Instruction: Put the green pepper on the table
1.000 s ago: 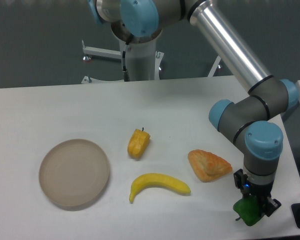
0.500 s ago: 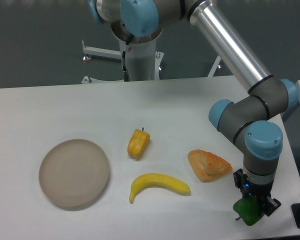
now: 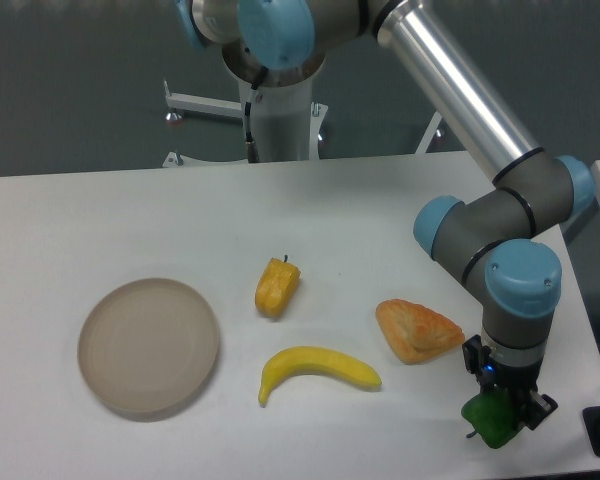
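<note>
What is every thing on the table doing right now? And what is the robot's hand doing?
green pepper: gripped by the hand, near the table's front right corner.
hand: shut on the green pepper.
yellow-orange pepper: lying loose on the table.
banana: lying flat, untouched.
pastry: resting on the table, untouched.
plate: flat, nothing on it.

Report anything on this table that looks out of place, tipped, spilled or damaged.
Nothing stands out. The plate, yellow-orange pepper, banana and pastry lie apart on the table, intact. The gripper holds the green pepper near the table's front right edge.
</note>
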Controlling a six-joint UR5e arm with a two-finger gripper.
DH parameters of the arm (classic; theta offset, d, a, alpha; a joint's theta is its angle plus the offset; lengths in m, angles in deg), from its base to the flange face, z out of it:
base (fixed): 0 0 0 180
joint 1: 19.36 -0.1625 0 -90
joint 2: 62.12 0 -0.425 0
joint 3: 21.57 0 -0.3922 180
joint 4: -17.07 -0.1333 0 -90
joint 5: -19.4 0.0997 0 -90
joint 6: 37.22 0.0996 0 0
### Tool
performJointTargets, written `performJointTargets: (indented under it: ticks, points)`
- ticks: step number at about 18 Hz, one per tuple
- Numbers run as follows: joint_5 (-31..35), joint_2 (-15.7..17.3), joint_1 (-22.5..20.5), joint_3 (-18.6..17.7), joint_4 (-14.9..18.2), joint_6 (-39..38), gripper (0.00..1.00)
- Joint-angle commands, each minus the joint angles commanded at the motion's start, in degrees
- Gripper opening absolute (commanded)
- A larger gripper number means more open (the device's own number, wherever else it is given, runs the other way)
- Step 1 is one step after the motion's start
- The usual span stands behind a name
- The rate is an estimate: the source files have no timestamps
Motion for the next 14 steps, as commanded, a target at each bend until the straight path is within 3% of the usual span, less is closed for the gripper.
performJointTargets:
  ticks: [4, 8, 12, 14]
  points:
    - [-0.7, 6.2, -0.6, -7.6, 0.8, 0.6, 0.41]
    - [-2.5, 10.5, -2.5, -12.7, 4.0, 1.6, 0.41]
    - [-6.0, 15.6, -6.7, -19.9, 4.8, 9.3, 0.41]
    - [-6.2, 17.2, -7.9, -21.5, 5.0, 13.0, 0.41]
